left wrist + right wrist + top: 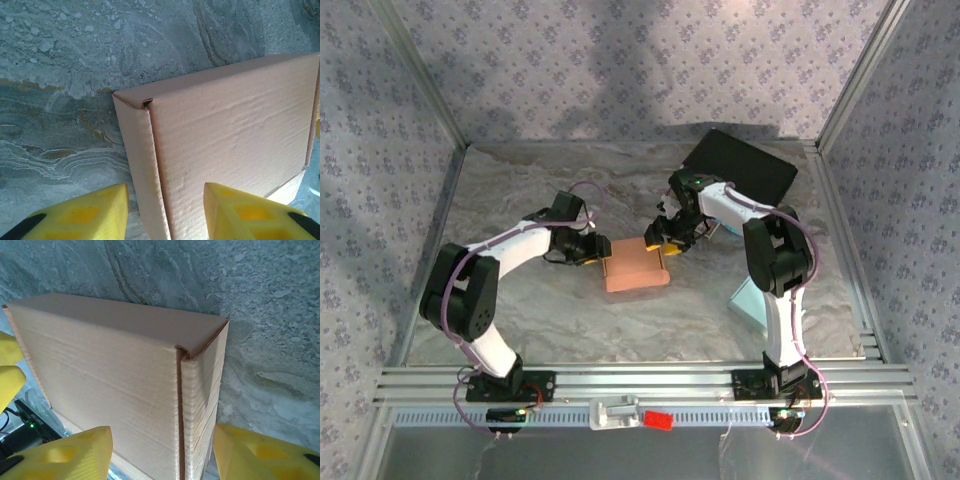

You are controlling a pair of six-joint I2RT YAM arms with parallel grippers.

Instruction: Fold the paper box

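The paper box [636,266] lies flat near the middle of the bench [570,325], with the left pincer [165,192] spread astride a corner of its left end and the right pincer [162,432] spread around its right end, possibly brushing the cardboard.

Matt, faintly ribbed tan cardboard box [635,268]; grey marbled stone-look surface [520,320]; smooth yellow plastic jaws; matt black panel [738,165] at two o'clock; grooved metal rail [640,378] at six o'clock.
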